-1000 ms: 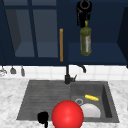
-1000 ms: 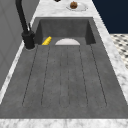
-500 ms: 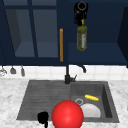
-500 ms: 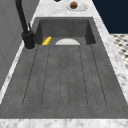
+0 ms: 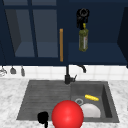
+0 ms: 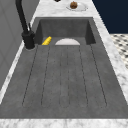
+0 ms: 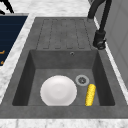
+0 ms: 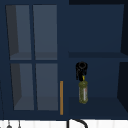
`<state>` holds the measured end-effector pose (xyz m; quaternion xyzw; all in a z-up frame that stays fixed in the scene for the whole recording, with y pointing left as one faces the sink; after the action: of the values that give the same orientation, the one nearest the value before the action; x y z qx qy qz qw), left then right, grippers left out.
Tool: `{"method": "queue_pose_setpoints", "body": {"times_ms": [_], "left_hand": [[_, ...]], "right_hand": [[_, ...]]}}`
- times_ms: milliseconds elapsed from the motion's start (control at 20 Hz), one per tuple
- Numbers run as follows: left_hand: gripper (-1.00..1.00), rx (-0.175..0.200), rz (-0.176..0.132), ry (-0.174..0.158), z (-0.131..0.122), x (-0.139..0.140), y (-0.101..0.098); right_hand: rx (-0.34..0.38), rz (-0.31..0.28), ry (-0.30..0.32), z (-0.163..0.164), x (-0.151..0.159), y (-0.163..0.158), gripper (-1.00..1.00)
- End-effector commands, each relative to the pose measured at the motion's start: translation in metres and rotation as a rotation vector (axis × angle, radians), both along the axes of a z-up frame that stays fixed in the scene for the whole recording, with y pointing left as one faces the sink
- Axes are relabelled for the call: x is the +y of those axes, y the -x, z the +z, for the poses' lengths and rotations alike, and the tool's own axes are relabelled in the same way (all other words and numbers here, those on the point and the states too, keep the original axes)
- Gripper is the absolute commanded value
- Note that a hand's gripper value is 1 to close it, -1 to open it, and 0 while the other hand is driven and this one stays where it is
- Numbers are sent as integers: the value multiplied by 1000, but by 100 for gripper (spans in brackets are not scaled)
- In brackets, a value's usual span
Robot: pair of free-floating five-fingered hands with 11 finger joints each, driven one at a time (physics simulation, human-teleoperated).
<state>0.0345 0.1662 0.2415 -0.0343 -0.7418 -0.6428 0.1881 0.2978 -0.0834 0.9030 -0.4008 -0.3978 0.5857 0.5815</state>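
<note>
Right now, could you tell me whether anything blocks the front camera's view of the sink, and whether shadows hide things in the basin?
Front view: a glossy red sphere close to the lens covers part of the round white plate. Right side view: even, flat light, no hard shadows; plate and yellow corn cob read clearly. Upper view: the right hand holding the olive-green bottle is dark against the navy cabinet.

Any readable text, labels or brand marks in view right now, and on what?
None can be read.
The bottle held by the right robot hand at the wall cabinet has a pale label patch, too blurred to read.
The plate and corn cob in the sink carry no markings.
</note>
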Motion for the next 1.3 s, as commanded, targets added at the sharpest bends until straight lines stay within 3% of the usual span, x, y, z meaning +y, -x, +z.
{"method": "queue_pose_setpoints", "body": {"times_ms": [0, 450, 850, 1250], "left_hand": [[0, 0, 0, 0, 0, 0, 0], [0, 0, 0, 0, 0, 0, 0], [0, 0, 0, 0, 0, 0, 0], [0, 0, 0, 0, 0, 0, 0]], "right_hand": [[-51, 0, 3, -6, -4, -31, 100], [7, -2, -20, -29, -16, -99, 100], [-31, -25, -7, -72, -17, -119, 100], [-3, -17, -4, -109, -18, -142, 100]]}}
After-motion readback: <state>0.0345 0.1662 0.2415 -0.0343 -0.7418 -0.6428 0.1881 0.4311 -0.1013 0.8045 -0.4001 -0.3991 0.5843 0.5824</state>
